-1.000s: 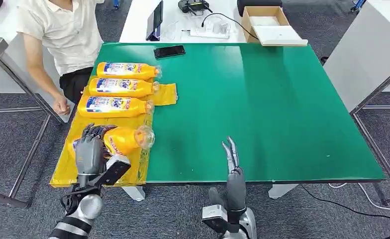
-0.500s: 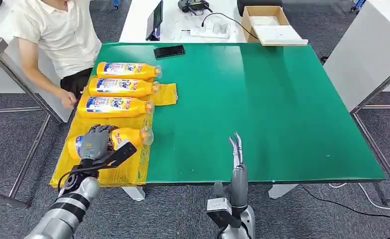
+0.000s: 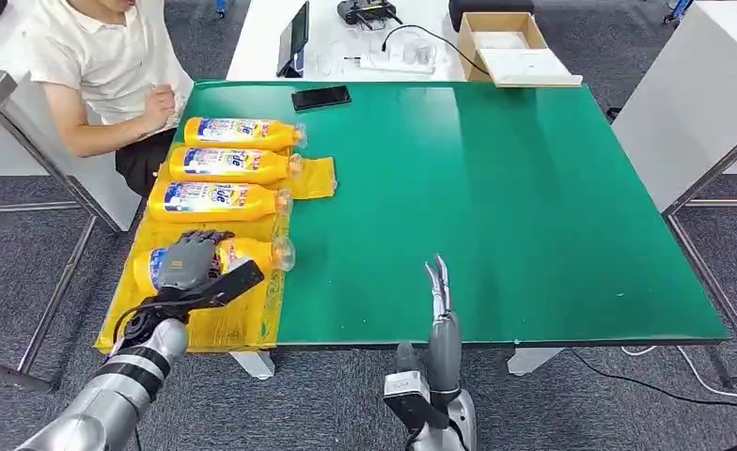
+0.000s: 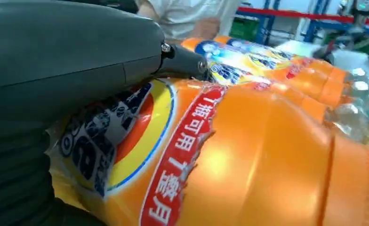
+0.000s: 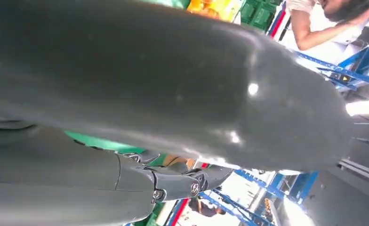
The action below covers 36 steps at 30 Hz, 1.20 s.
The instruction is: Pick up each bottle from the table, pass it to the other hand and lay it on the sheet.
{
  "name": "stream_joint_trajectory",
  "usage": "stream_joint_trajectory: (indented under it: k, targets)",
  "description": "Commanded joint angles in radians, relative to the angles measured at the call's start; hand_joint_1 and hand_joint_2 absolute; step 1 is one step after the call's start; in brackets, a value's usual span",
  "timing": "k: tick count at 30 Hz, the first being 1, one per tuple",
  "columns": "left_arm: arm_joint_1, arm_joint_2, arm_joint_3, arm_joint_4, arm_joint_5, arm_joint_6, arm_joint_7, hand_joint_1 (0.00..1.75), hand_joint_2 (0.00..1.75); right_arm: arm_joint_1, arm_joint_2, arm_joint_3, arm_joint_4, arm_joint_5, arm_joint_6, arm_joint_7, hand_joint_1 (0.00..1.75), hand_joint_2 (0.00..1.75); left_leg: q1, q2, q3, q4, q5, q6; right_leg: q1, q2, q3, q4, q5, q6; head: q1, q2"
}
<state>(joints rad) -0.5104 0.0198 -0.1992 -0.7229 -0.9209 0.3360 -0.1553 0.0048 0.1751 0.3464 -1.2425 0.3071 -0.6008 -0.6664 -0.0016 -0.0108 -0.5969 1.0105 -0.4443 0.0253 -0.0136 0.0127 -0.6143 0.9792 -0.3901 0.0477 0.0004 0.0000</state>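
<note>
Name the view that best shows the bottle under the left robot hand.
The head view: the bottle lies whole on the yellow sheet, with the left robot hand on top of it. The left wrist view shows the same bottle close up, label and shoulder, cropped. The right wrist view gives nothing of it.

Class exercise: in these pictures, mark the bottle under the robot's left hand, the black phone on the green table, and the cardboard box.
bottle [image 3: 252,254], head view, on its orange shoulder near the neck.
phone [image 3: 320,97], head view, middle of its dark screen.
cardboard box [image 3: 471,39], head view, on its brown side wall.
</note>
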Motion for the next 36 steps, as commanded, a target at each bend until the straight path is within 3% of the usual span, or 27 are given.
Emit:
stream_joint_trajectory:
  k: [1, 4, 13, 20, 23, 27, 32, 33, 35, 36]
  targets:
    - [0.018, 0.041, -0.123, -0.079, -0.004, -0.076, -0.016, 0.00, 1.75, -0.044, 0.000, 0.006, 0.095, -0.001, -0.009, -0.032, 0.00, 0.00, 0.001, 0.002, 0.004, -0.001, -0.002, -0.001, 0.001, 0.000, 0.004, -0.001, -0.001, -0.002, 0.001, 0.000]
    - [0.018, 0.041, -0.123, -0.079, -0.004, -0.076, -0.016, 0.00, 1.75, -0.044, 0.000, 0.006, 0.095, -0.001, -0.009, -0.032, 0.00, 0.00, 0.001, 0.002, 0.004, -0.001, -0.002, -0.001, 0.001, 0.001, 0.004, -0.001, -0.001, -0.002, 0.000, 0.000]
    - [0.118, 0.113, -0.278, -0.381, 0.033, -0.201, -0.045, 0.00, 1.75, -0.046, -0.024, 0.023, 0.104, -0.002, -0.078, -0.032, 0.00, 0.00, 0.001, 0.002, 0.002, 0.000, -0.002, -0.001, 0.001, 0.000, 0.002, -0.001, -0.001, -0.002, 0.000, 0.000]
    - [0.200, 0.093, -0.216, -0.542, 0.253, -0.173, -0.130, 0.00, 1.75, -0.052, -0.028, 0.047, 0.106, -0.031, -0.080, -0.032, 0.00, 0.00, 0.001, 0.002, 0.002, 0.000, -0.001, -0.001, 0.001, 0.001, 0.001, -0.001, -0.001, -0.001, 0.000, 0.000]
    - [0.244, 0.077, -0.193, -0.616, 0.259, -0.090, -0.137, 0.00, 1.75, -0.046, -0.036, 0.058, 0.095, -0.039, -0.089, -0.032, 0.00, 0.00, 0.001, 0.003, 0.002, -0.001, -0.002, -0.001, 0.001, 0.001, 0.002, -0.001, -0.001, -0.001, 0.000, 0.000]
    - [0.304, 0.008, -0.172, -0.690, 0.358, -0.006, -0.187, 0.00, 1.75, -0.006, -0.049, 0.077, -0.050, -0.153, -0.030, -0.032, 0.00, 0.00, 0.000, 0.001, 0.000, 0.000, -0.001, -0.001, 0.000, 0.000, 0.000, -0.001, -0.001, -0.001, 0.000, 0.000]
    - [0.372, -0.046, -0.161, -0.782, 0.603, -0.059, -0.238, 0.00, 1.75, 0.045, -0.049, 0.074, -0.277, -0.254, 0.060, -0.032, 0.00, 0.00, 0.000, 0.001, 0.000, 0.002, -0.003, -0.001, 0.000, 0.000, -0.001, 0.001, -0.002, -0.001, 0.000, 0.000]
    - [0.384, -0.069, -0.170, -0.806, 0.713, -0.104, -0.228, 0.00, 1.75, 0.061, -0.064, 0.097, -0.405, -0.204, -0.022, -0.032, 0.00, 0.00, 0.000, 0.001, 0.001, 0.002, -0.004, -0.001, 0.001, -0.001, 0.001, 0.001, -0.003, -0.001, 0.000, 0.000]
    - [0.384, -0.069, -0.170, -0.806, 0.713, -0.104, -0.228, 0.00, 1.75, 0.061, -0.064, 0.097, -0.405, -0.204, -0.022, -0.032, 0.00, 0.00, 0.000, 0.001, -0.001, 0.001, -0.002, -0.001, 0.000, -0.001, -0.001, 0.001, -0.002, -0.001, 0.000, 0.000]
    - [0.377, -0.094, -0.185, -0.788, 0.723, -0.079, -0.255, 0.00, 1.75, 0.060, -0.078, 0.141, -0.477, -0.138, -0.097, -0.032, 0.00, 0.00, 0.000, 0.001, 0.001, 0.001, -0.003, -0.001, 0.000, -0.001, 0.001, 0.001, -0.003, -0.002, 0.000, 0.000]
